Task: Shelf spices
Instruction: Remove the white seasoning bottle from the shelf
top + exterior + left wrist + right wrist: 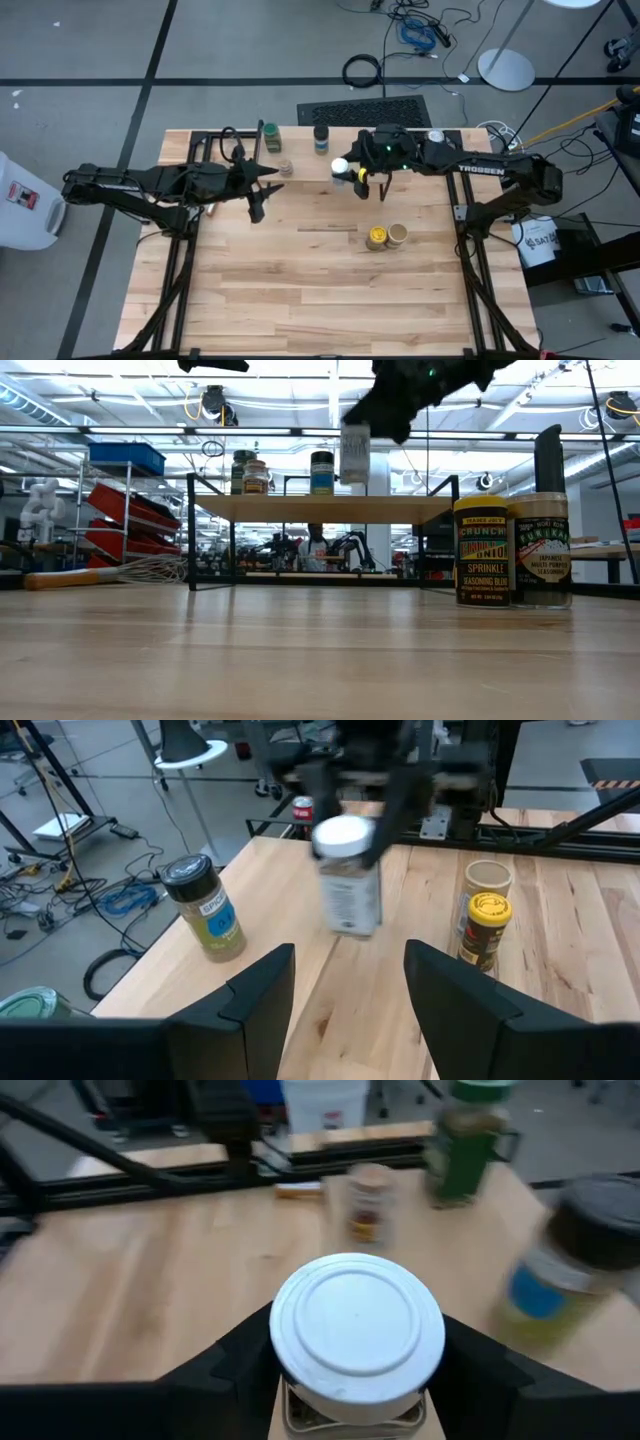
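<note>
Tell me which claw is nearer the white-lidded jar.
Right. The right claw is shut on the white-lidded jar, holding it in the air above the shelf. The left claw is empty, off to the jar's side over the table.

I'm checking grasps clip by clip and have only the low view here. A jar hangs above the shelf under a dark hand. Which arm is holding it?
Observer: The right hand. The high view shows that arm reaching in from the right, over the shelf.
Operator: Is the grip centred on the jar?
Observer: Yes. The right wrist view shows the white-lidded jar clamped from both sides just under its lid.
Operator: And the other arm?
Observer: The left hand is open and empty. It hovers over the table to the left of the held jar and points toward it.
</note>
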Action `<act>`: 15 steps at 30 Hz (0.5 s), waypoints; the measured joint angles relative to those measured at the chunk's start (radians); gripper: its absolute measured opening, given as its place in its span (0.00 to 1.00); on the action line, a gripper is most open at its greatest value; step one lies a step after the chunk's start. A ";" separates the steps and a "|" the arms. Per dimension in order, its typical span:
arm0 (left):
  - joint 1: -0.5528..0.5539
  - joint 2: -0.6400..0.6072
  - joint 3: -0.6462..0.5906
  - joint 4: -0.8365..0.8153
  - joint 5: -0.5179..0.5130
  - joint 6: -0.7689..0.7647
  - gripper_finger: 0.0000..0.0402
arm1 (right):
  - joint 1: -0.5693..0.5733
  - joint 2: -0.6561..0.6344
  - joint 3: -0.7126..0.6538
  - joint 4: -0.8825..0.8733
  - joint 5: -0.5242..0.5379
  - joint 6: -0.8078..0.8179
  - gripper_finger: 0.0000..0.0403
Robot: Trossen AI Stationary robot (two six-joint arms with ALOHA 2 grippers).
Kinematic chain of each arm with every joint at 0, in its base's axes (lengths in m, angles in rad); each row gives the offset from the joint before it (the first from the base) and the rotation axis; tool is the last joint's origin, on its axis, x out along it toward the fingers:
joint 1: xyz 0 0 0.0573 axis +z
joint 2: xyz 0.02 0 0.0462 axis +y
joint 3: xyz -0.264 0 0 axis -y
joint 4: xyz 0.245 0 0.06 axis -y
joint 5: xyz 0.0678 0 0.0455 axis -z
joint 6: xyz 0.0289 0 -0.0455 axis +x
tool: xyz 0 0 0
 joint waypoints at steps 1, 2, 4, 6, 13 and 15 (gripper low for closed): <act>0.000 0.000 0.000 0.000 0.000 0.000 0.49 | 0.023 -0.010 0.000 -0.004 0.000 0.010 0.49; 0.000 0.000 0.000 0.000 0.000 0.000 0.49 | 0.046 -0.023 0.000 -0.005 0.000 0.021 0.48; 0.000 0.000 0.000 0.001 0.000 -0.002 0.49 | 0.097 -0.048 0.000 -0.005 0.000 0.040 0.47; 0.000 0.000 0.000 0.001 0.000 -0.004 0.49 | 0.153 -0.073 0.000 -0.005 0.000 0.056 0.47; -0.001 0.000 0.000 0.001 0.000 -0.030 0.49 | 0.364 -0.095 0.000 -0.023 0.005 0.103 0.48; -0.001 0.000 0.000 0.001 0.000 -0.044 0.49 | 0.416 -0.084 0.000 -0.032 0.021 0.119 0.48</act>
